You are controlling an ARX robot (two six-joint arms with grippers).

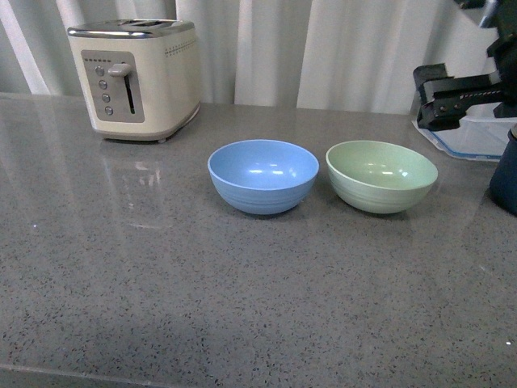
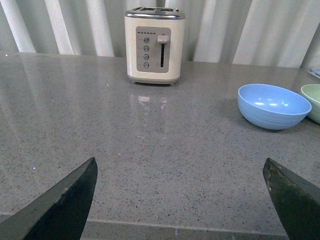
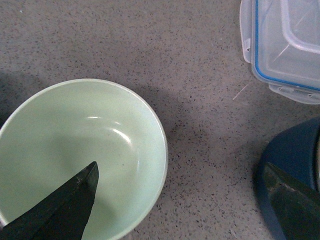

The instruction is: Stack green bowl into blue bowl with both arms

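Observation:
The blue bowl (image 1: pixel 263 175) stands upright and empty on the grey counter, with the green bowl (image 1: pixel 381 175) just to its right, a small gap between them. My right gripper (image 1: pixel 446 101) hangs open in the air up and to the right of the green bowl. Looking down in the right wrist view, one finger sits over the green bowl (image 3: pixel 80 155) and the other over the navy pot, with bare counter between them. My left gripper (image 2: pixel 180 200) is open over bare counter, out of the front view. Its camera shows the blue bowl (image 2: pixel 273 105) and the green bowl's edge (image 2: pixel 312 100) far off.
A cream toaster (image 1: pixel 136 75) stands at the back left. A clear blue-rimmed container (image 3: pixel 285 42) and a dark navy pot (image 1: pixel 505 174) crowd the right side beside the green bowl. The counter's front edge (image 2: pixel 180 229) lies just under the left gripper.

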